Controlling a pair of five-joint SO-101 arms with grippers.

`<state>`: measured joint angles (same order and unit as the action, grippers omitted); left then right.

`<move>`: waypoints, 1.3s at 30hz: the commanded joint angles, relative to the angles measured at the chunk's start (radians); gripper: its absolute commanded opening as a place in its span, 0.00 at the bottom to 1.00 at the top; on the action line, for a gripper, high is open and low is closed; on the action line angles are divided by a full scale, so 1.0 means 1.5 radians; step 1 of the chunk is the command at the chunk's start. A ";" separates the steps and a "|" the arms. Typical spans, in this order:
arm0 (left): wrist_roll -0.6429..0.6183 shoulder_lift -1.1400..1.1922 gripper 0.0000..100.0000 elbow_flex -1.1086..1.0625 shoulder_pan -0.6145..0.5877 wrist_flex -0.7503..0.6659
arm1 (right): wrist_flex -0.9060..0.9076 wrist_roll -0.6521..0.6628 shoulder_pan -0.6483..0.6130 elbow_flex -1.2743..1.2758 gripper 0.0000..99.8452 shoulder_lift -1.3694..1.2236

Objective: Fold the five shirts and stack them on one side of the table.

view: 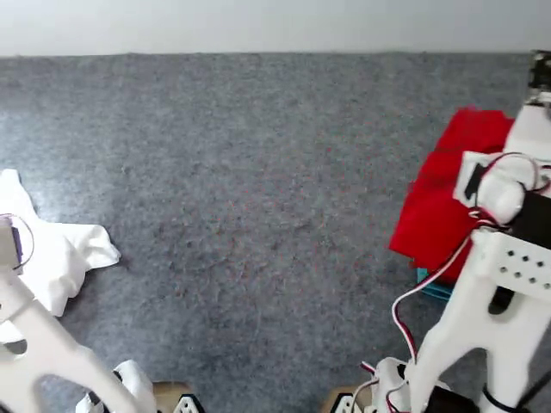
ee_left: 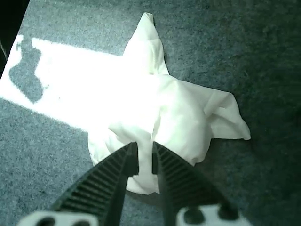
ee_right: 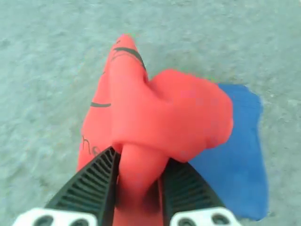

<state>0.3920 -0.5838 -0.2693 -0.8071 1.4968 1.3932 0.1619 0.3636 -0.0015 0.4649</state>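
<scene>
Currently the left fingers [ee_left: 113, 174] are pinched nearly together above the crumpled white shirt [ee_left: 174, 117], which lies at the left edge of the grey bench [view: 258, 172]. Over at the right edge, the right fingers [ee_right: 91, 181] grip a bunched part of the red shirt [ee_right: 160, 113] between them. That shirt hangs above a flat blue shirt [ee_right: 237, 160], well apart from the white one.

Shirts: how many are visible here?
3. White shirt below the left claw, red shirt in the right claw, blue shirt under the red. Others may be hidden.
</scene>
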 commanded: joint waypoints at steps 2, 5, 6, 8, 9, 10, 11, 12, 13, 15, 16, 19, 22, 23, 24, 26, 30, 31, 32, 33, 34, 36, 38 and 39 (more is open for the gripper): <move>0.003 -0.002 0.06 0.029 0.004 0.000 | -0.105 0.032 0.046 0.064 0.01 0.021; 0.003 0.000 0.06 0.028 0.005 0.000 | -0.169 0.044 0.072 0.109 0.01 0.022; 0.003 0.000 0.06 0.028 0.005 0.000 | -0.184 0.048 0.080 0.118 0.01 0.022; 0.003 0.000 0.06 0.026 0.005 0.000 | -0.203 0.061 0.090 0.132 0.01 0.022; 0.003 0.000 0.06 0.026 0.005 0.000 | -0.212 0.070 0.092 0.142 0.01 0.021; 0.003 0.000 0.06 0.026 0.005 0.000 | -0.222 0.079 0.092 0.154 0.01 0.021; 0.003 0.000 0.06 0.026 0.005 0.000 | -0.236 0.090 0.092 0.171 0.01 0.021; 0.003 0.000 0.06 0.026 0.005 0.000 | -0.254 0.101 0.092 0.189 0.01 0.021; 0.003 0.000 0.06 0.026 0.005 0.000 | -0.277 0.115 0.092 0.212 0.01 0.021; 0.003 -0.001 0.06 0.026 0.005 0.000 | -0.334 0.135 0.092 0.264 0.01 0.021; 0.003 -0.002 0.06 0.026 0.004 0.001 | -0.365 0.142 0.093 0.287 0.01 0.021; 0.004 -0.004 0.06 0.026 0.004 0.001 | -0.466 0.153 0.109 0.349 0.01 0.021; 0.005 -0.004 0.06 0.026 0.004 0.007 | -0.543 0.181 0.128 0.386 0.01 0.015; 0.006 -0.003 0.06 0.026 0.005 0.011 | -0.552 0.200 0.132 0.388 0.02 0.006; 0.006 -0.003 0.06 0.026 0.005 0.015 | -0.554 0.216 0.139 0.388 0.06 -0.009; 0.006 -0.002 0.06 0.026 0.005 0.015 | -0.558 0.217 0.157 0.387 0.16 -0.032; 0.006 -0.001 0.06 0.026 0.005 0.014 | -0.555 0.171 0.199 0.358 0.36 -0.040; 0.006 -0.001 0.06 0.026 0.005 0.014 | -0.554 0.165 0.203 0.347 0.38 -0.037; 0.006 0.000 0.06 0.026 0.005 0.014 | -0.551 0.164 0.205 0.337 0.38 -0.033; 0.006 0.000 0.06 0.026 0.005 0.014 | -0.540 0.164 0.205 0.325 0.37 -0.029; 0.006 0.000 0.06 0.026 0.005 0.014 | -0.521 0.164 0.205 0.311 0.36 -0.024; 0.006 0.000 0.06 0.026 0.005 0.014 | -0.469 0.165 0.191 0.280 0.34 -0.011; 0.006 0.000 0.06 0.026 0.005 0.014 | -0.411 0.165 0.174 0.255 0.30 0.005; 0.006 0.000 0.06 0.026 0.005 0.014 | -0.382 0.166 0.168 0.244 0.27 0.012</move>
<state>0.3920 -0.5838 -0.2693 -0.8071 1.5167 0.7196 0.4212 0.6475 0.4419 0.4250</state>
